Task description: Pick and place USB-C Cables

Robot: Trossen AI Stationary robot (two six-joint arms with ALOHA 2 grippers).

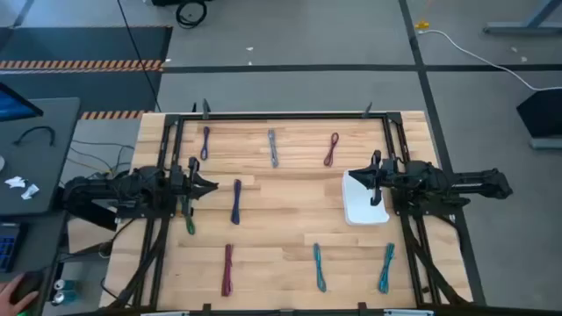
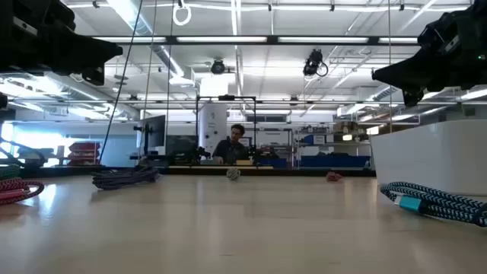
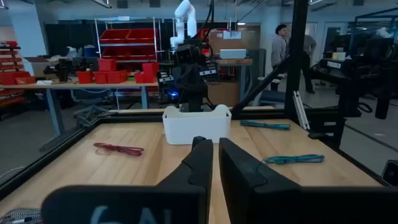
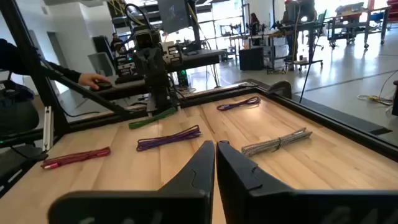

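Several folded cable bundles lie flat on the wooden table: purple (image 1: pixel 205 142), grey (image 1: pixel 273 147), maroon (image 1: pixel 331 149), blue (image 1: pixel 235 202), green (image 1: pixel 189 224), magenta (image 1: pixel 227 269), teal-green (image 1: pixel 319 267) and teal (image 1: pixel 386 268). A white bin (image 1: pixel 364 211) stands at the right. My left gripper (image 1: pixel 211 185) hovers at the left, shut and empty, between the green and blue bundles; its fingers (image 3: pixel 202 162) point toward the bin (image 3: pixel 196 124). My right gripper (image 1: pixel 360 180) hovers over the bin's far part, shut and empty (image 4: pixel 215 149).
A black frame (image 1: pixel 281 116) runs around the table top. In the low view the teal bundle (image 2: pixel 434 199) lies before the bin (image 2: pixel 430 156). People stand in the room beyond the table, and a hand (image 1: pixel 18 298) shows at the near left, off the table.
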